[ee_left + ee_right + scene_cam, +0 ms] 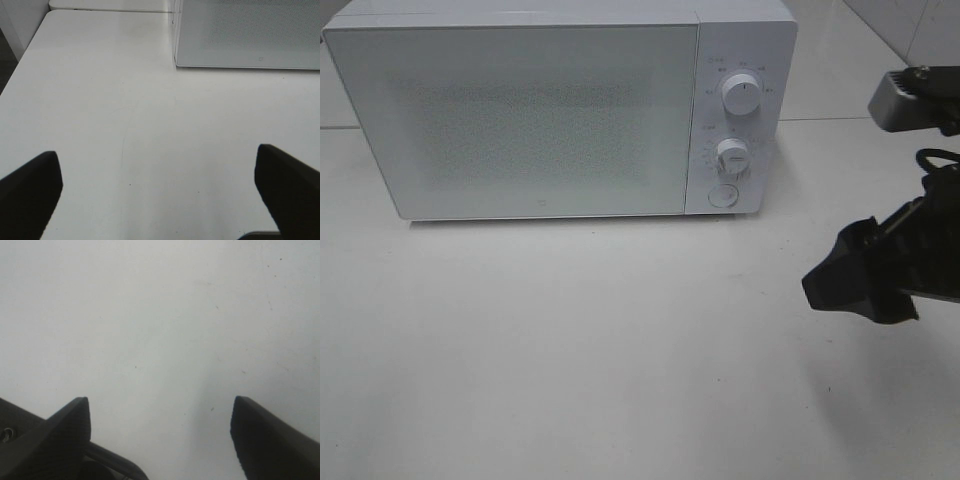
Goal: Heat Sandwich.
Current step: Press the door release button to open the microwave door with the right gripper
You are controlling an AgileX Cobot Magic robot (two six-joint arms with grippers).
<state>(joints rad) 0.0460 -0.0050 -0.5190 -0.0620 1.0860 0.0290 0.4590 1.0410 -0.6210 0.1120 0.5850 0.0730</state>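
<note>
Microwave (560, 110) shut at the counter's (570, 350) back edge; you see no sandwich, so progress is unclear. Left end effector (157, 160) and right end effector (161, 405) both spread apart, empty.

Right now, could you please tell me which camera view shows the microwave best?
The exterior high view: the whole microwave, closed, with both knobs. The left wrist view catches only one front corner; the right wrist view shows none.
</note>
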